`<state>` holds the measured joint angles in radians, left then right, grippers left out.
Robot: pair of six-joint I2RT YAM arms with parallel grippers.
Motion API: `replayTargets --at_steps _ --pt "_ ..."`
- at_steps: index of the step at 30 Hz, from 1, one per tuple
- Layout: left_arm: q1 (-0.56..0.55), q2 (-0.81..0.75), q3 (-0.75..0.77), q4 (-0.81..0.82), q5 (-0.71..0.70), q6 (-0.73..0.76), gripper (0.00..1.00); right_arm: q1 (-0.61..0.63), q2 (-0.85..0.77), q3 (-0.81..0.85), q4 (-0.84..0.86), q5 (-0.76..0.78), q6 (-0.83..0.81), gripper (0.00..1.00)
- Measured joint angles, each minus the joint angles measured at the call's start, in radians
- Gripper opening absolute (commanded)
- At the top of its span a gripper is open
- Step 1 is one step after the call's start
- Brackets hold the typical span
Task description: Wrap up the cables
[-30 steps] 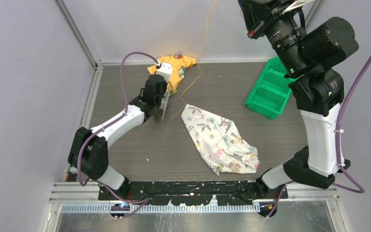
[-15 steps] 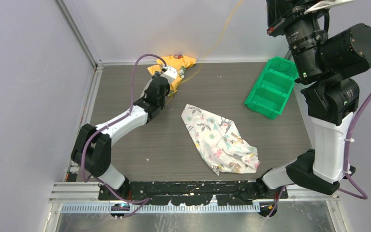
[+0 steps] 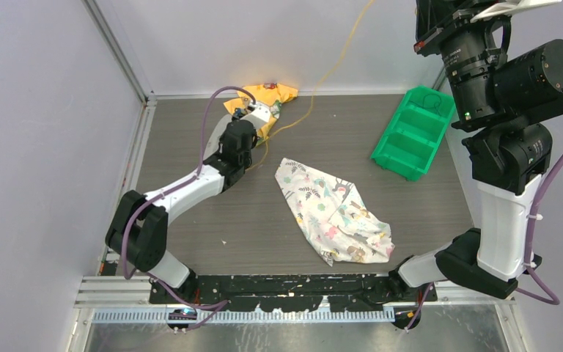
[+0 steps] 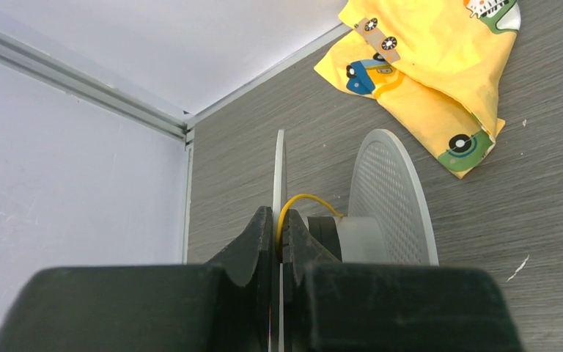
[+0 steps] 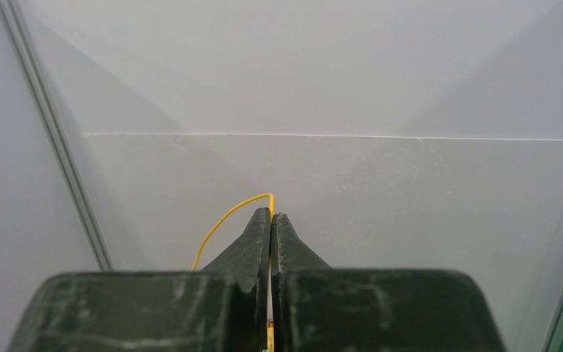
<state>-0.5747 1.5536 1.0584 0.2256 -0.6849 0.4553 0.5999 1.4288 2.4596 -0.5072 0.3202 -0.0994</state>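
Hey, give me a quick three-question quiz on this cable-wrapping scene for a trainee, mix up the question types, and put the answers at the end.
1. Multiple choice: what does the right gripper pinch? A) the yellow cable B) a cloth C) nothing
2. True or false: the left gripper is clamped on a rim of the spool.
3. Fill in: the bin is coloured ____.
Key: 1 A; 2 true; 3 green.
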Motion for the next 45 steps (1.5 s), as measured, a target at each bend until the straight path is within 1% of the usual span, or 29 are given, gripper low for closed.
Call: replayTargets --at_steps 4,6,8,11,15,18,26,31,36,40,45 --pt "0.000 -0.030 -0.051 0.075 0.002 0.018 0.00 0.000 0.000 0.000 0.000 0.020 -0.010 0.01" --pt "0.000 -0.041 -0.089 0.133 0.020 0.055 0.00 0.000 -0.001 0.000 0.000 0.038 -0.027 0.01" --pt "0.001 -0.045 -0.106 0.138 0.053 0.088 0.00 0.000 -0.002 0.000 0.000 0.066 -0.052 0.00" --pt "0.017 -0.059 -0.108 0.072 0.159 0.106 0.00 0.000 -0.007 -0.002 0.003 0.116 -0.098 0.01" --pt "0.064 -0.135 -0.114 -0.058 0.342 0.090 0.00 -0.003 -0.015 -0.021 0.012 0.179 -0.164 0.01" --pt "0.089 -0.192 -0.114 -0.136 0.406 0.104 0.00 -0.020 -0.014 -0.032 0.014 0.210 -0.198 0.01" --pt "0.098 -0.217 -0.113 -0.282 0.411 0.208 0.00 -0.099 0.024 -0.053 0.009 0.230 -0.209 0.01" --pt "0.089 -0.219 -0.113 -0.318 0.343 0.326 0.00 -0.169 0.051 -0.063 -0.003 0.216 -0.182 0.01" --pt "0.088 -0.272 -0.125 -0.378 0.370 0.434 0.00 -0.253 0.068 -0.069 -0.027 0.176 -0.129 0.01" --pt "0.085 -0.348 -0.138 -0.410 0.420 0.440 0.00 -0.304 0.077 -0.070 -0.042 0.140 -0.079 0.01" --pt "0.086 -0.415 -0.125 -0.452 0.510 0.370 0.00 -0.347 0.070 -0.142 -0.049 0.091 -0.014 0.01"
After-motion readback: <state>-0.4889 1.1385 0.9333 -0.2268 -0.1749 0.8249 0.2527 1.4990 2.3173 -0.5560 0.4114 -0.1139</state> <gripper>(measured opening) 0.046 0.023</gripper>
